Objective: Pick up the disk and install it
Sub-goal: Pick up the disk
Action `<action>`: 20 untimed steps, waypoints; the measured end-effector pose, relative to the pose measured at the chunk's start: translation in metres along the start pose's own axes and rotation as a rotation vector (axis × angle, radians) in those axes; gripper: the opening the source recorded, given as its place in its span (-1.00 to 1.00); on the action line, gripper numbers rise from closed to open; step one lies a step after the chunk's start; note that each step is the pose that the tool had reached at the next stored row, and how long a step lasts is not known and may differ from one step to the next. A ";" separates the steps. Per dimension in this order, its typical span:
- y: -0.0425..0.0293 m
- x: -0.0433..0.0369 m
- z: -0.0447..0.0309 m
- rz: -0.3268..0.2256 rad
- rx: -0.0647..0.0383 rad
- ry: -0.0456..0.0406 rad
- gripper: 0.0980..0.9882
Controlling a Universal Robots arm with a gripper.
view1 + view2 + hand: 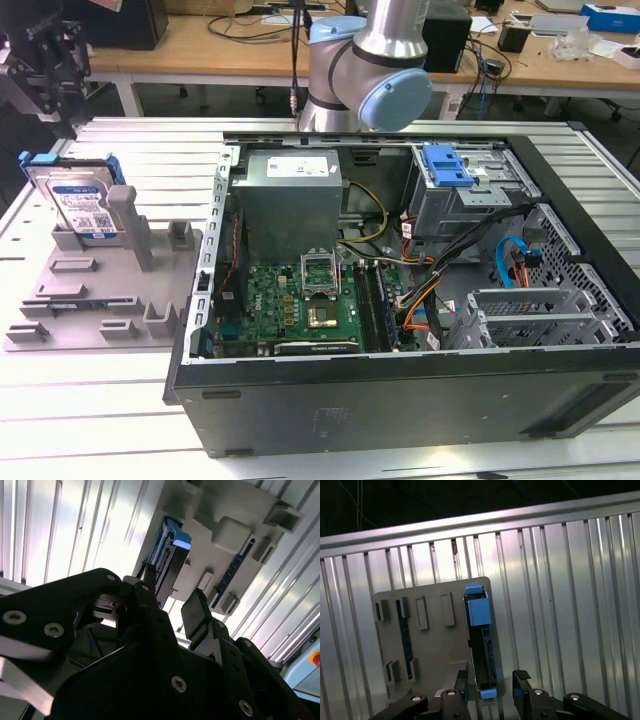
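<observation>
The disk (80, 200) stands on edge in the grey fixture (110, 290) at the exterior view's left, its silver face with the white-and-blue label showing and a blue frame around it. My gripper (52, 90) hangs above and slightly behind it, apart from it. In the first wrist view the disk (481, 645) appears edge-on with blue end pieces, and the open gripper (491, 687) has one finger on each side of its line. The second wrist view shows the gripper (170, 607) open and empty, with the disk (167, 555) beyond the fingertips (197, 612).
An open computer case (400, 250) lies on the ribbed metal table (100, 400) to the right of the fixture. It holds a drive bay with a blue latch (447, 165), a power supply, a mainboard and cables. The arm's base (370, 60) stands behind the case.
</observation>
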State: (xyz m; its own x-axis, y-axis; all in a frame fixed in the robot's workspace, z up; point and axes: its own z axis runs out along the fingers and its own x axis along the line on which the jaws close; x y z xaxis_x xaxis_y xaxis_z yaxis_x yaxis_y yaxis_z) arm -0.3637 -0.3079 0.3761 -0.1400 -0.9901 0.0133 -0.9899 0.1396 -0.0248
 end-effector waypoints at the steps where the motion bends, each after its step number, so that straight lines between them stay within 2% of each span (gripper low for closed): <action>1: 0.0021 0.0001 0.0002 -0.002 0.000 0.0000 -0.14; 6: 0.0136 0.0010 0.0012 -0.016 -0.001 -0.0003 -0.14; 10: 0.0338 0.0037 0.0067 -0.032 0.000 -0.0009 -0.14; 12: 0.0395 0.0044 0.0094 -0.036 -0.001 -0.0010 -0.14; 15: 0.0402 0.0047 0.0131 -0.040 -0.002 -0.0008 -0.14; 20: 0.0403 0.0057 0.0216 -0.045 -0.018 0.0009 -0.14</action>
State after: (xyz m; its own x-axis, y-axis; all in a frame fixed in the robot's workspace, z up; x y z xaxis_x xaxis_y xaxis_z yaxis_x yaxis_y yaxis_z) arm -0.4039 -0.3082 0.3535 -0.0948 -0.9954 0.0149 -0.9955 0.0948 -0.0061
